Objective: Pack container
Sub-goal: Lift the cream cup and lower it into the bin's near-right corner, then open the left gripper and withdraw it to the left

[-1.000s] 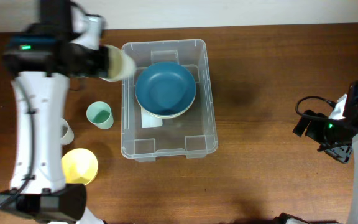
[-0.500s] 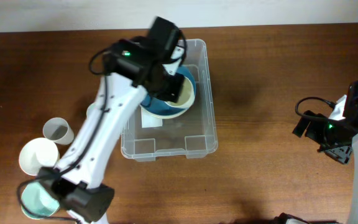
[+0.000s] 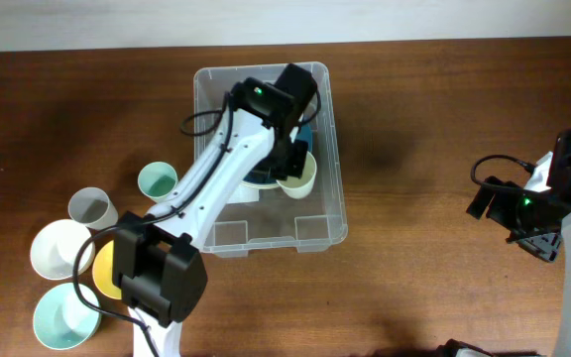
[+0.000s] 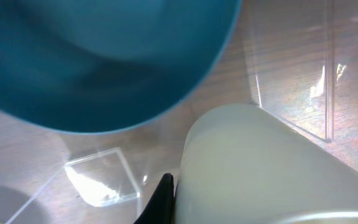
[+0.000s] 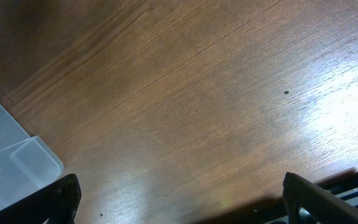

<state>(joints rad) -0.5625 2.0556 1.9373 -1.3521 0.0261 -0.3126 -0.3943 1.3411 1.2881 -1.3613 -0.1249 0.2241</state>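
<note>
Left arm is leaning in over the left wall of the container (image 3: 266, 223), which is sitting on the table (image 3: 434, 119) a little left of centre.

Left fingers (image 4: 163, 194) are clenching a cream cup (image 3: 301, 178). I am reading that grip from the wrist view, where the cup wall is pressing hard against the one dark finger showing. The cup is hanging mouth-up beside the blue bowl (image 4: 104, 56), toward the right wall. I am judging that this spot is being used because the bowl is filling the far half and the floor beside it is bare.

Right fingers (image 5: 58, 199) are standing spread, grasping nothing, over bare table well right of the container. Only a clear corner is showing in that wrist view. I am guessing they are staying clear of the left arm's work.

Lying left of the container, unpacked:
- teal cup (image 3: 157, 181)
- grey cup (image 3: 92, 208)
- white bowl (image 3: 56, 248)
- yellow bowl (image 3: 105, 270)
- teal bowl (image 3: 59, 319)

Hard to make out:
- I am not seeing whether the cup is touching the floor or hanging above it.
- The second left finger is hiding behind the cup.
- The arm is covering most of the blue bowl from overhead.
- The arm's base is cutting off half the yellow bowl.
</note>
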